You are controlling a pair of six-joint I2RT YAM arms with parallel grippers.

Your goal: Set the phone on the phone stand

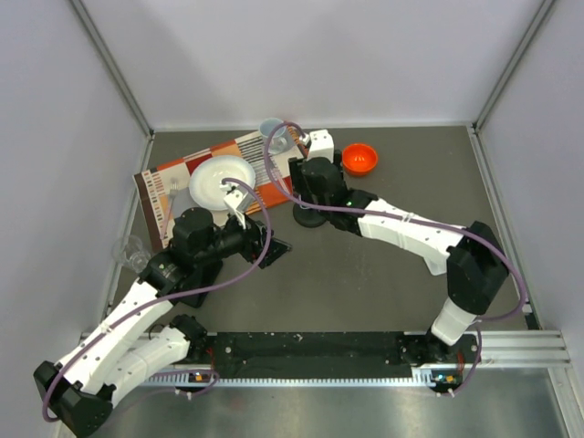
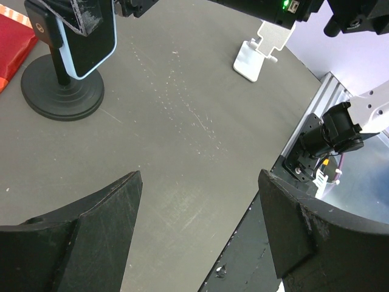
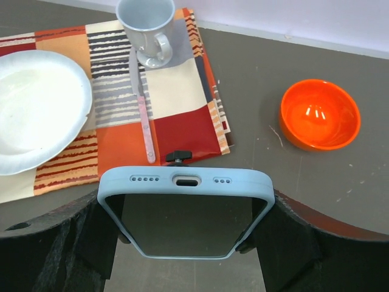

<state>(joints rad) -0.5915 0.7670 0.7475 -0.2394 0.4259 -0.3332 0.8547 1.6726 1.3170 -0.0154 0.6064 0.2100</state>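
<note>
The phone (image 3: pixel 185 207) has a light blue case and a dark screen. My right gripper (image 3: pixel 185 237) is shut on its two long sides and holds it upright, charging port up. In the left wrist view the phone (image 2: pixel 91 36) is right against the head of a black phone stand with a round base (image 2: pixel 61 91); I cannot tell whether it rests on it. In the top view the right gripper (image 1: pixel 310 182) covers the phone above the stand base (image 1: pixel 310 217). My left gripper (image 1: pixel 269 246) is open and empty, well above bare table (image 2: pixel 200 225).
A small white folding stand (image 2: pixel 258 52) sits at the right (image 1: pixel 319 143). An orange bowl (image 3: pixel 320 114) is at the back right. A striped placemat (image 3: pixel 176 115) holds a white plate (image 3: pixel 36 103), a mug (image 3: pixel 146 27) and a knife (image 3: pixel 144 121). A clear glass (image 1: pixel 132 251) stands at the left.
</note>
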